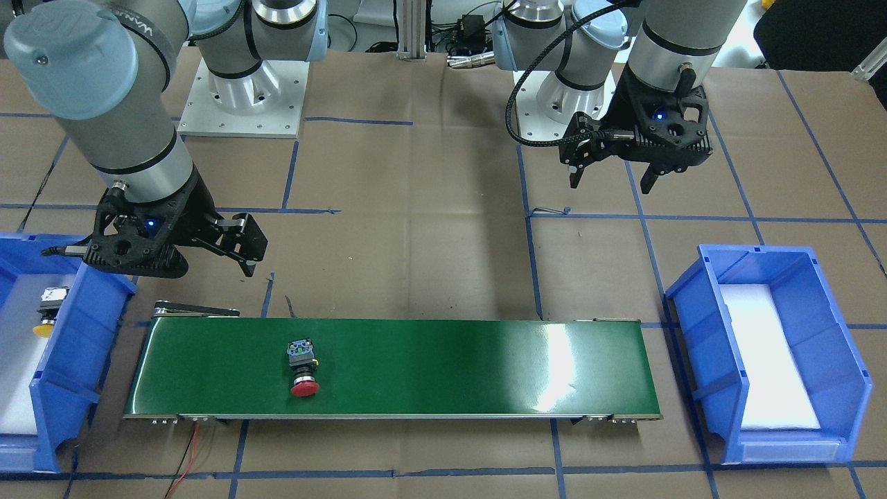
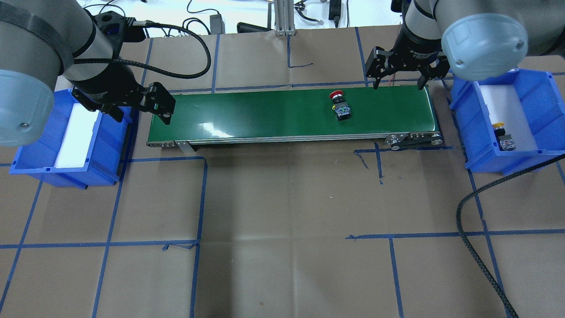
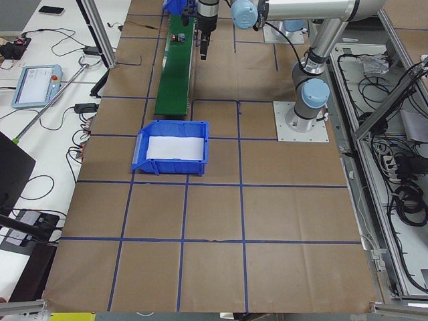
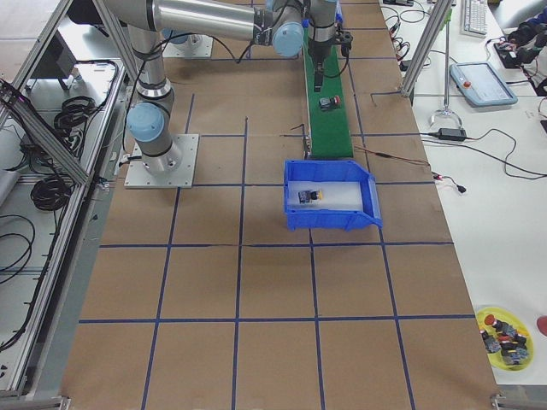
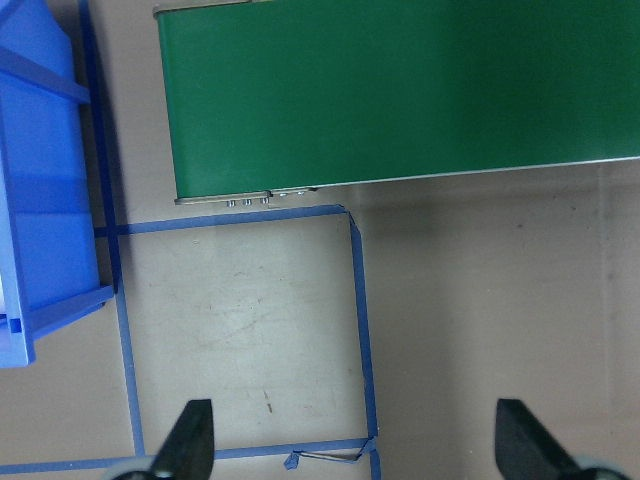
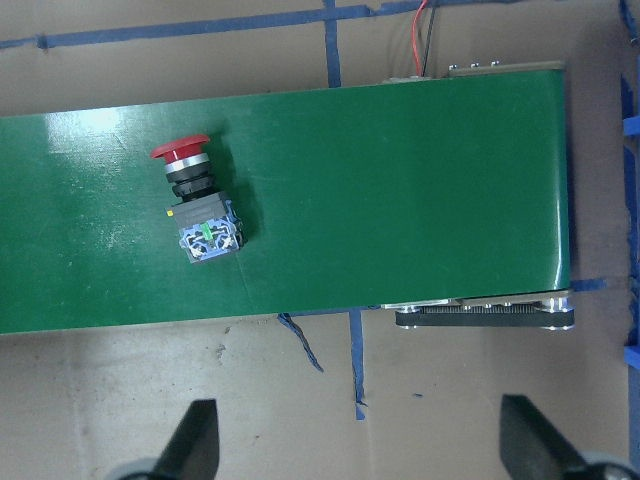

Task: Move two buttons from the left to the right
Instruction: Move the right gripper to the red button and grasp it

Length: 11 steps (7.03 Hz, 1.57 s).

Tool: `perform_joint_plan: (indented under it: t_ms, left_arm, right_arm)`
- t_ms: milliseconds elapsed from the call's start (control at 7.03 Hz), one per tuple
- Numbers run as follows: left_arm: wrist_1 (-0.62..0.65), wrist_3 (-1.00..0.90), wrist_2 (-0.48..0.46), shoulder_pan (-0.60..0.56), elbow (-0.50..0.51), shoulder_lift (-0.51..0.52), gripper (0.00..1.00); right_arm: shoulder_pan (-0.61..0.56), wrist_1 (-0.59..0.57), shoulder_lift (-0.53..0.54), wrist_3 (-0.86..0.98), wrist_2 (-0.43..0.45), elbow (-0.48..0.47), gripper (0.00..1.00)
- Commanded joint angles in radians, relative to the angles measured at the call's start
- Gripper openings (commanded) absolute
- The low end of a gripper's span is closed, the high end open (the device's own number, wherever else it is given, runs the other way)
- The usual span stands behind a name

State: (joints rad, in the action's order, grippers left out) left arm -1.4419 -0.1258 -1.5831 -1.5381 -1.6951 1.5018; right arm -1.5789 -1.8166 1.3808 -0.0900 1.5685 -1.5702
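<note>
The red-capped button [image 2: 340,105] lies on its side on the green conveyor belt [image 2: 265,110], toward its right end; it also shows in the front view [image 1: 303,371] and the right wrist view [image 6: 198,210]. The yellow-capped button [image 2: 503,136] lies in the right blue bin [image 2: 543,101], also seen in the front view [image 1: 48,308]. My right gripper [image 2: 398,85] is open and empty, over the belt's far edge, to the right of the red button. My left gripper [image 2: 142,115] is open and empty at the belt's left end, beside the left blue bin [image 2: 101,150].
The left bin holds only white padding. A black cable [image 2: 468,207] loops over the table's front right. The arm bases [image 1: 242,97] stand behind the belt. A small tray of spare parts [image 4: 504,329] sits on the side bench.
</note>
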Motion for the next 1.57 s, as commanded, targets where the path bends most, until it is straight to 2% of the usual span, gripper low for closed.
perform_joint_plan:
  t_ms: [0,142,712,996,1281,1423]
  left_arm:
    - [0.0,0.0,0.0,-0.001,0.0,0.0,1.0]
    - [0.0,0.0,0.0,-0.001,0.0,0.0,1.0]
    - [0.0,0.0,0.0,0.001,0.0,0.0,1.0]
    - [0.0,0.0,0.0,0.001,0.0,0.0,1.0]
    - [0.0,0.0,0.0,0.001,0.0,0.0,1.0]
    - [0.0,0.0,0.0,0.001,0.0,0.0,1.0]
  right_arm:
    - [0.003,-0.071,-0.064,0.001,-0.004,0.002,0.99]
    - [0.003,-0.199,-0.089,0.007,-0.005,0.001,0.99]
    - [0.003,-0.222,-0.16,0.007,-0.002,0.001,0.99]
    - [0.005,-0.228,-0.253,0.003,-0.018,0.016,0.99]
    - [0.003,-0.31,-0.324,0.01,-0.013,0.001,0.99]
    - [0.003,-0.305,-0.339,0.01,-0.016,0.003,0.96]
